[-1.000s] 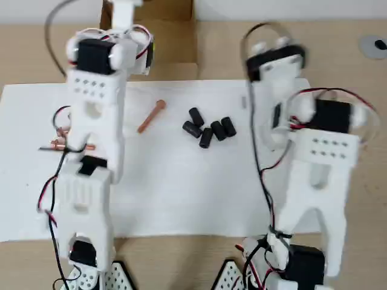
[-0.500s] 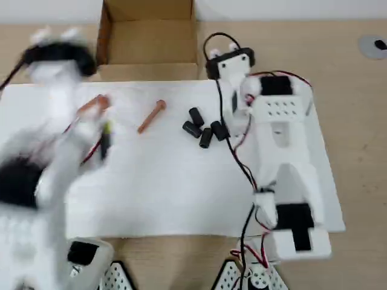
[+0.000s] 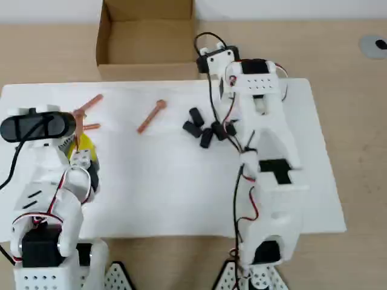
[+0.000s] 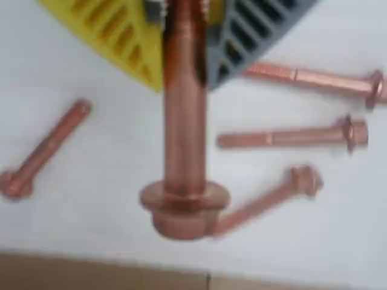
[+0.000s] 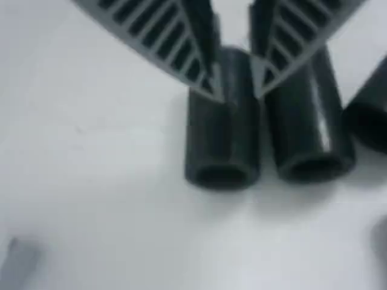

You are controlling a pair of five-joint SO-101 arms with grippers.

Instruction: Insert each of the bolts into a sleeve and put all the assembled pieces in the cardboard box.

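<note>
The tabletop (image 3: 351, 90) is of light wood, and a white sheet (image 3: 163, 187) covers its middle part. At the far edge of the sheet stands the open cardboard box (image 3: 148, 42), with nothing inside. At the far right corner of the tabletop lies a small grey disc (image 3: 372, 43).

The left arm (image 3: 48, 199) is over the left part of the sheet. The left jaws, one yellow and one grey, are closed on the shank of a bolt (image 4: 184, 139). The flanged head of this bolt points away from them. Four loose bolts lie on the sheet around it: one alone (image 4: 42, 151) on one side, and three (image 4: 293, 136) near each other on the other side. From above, one loose bolt (image 3: 151, 116) lies on the far part of the sheet, between the left arm and the sleeves (image 3: 202, 130).

The sleeves are black and lie in a small heap right of the middle. The right arm (image 3: 266, 145) reaches to this heap. The right jaws stand only a narrow way apart, with their tips at the two sides of one sleeve (image 5: 222, 133) that lies on the sheet. If they already press it, I cannot tell. A second sleeve (image 5: 308, 133) lies just beside the first one, parallel to it.
</note>
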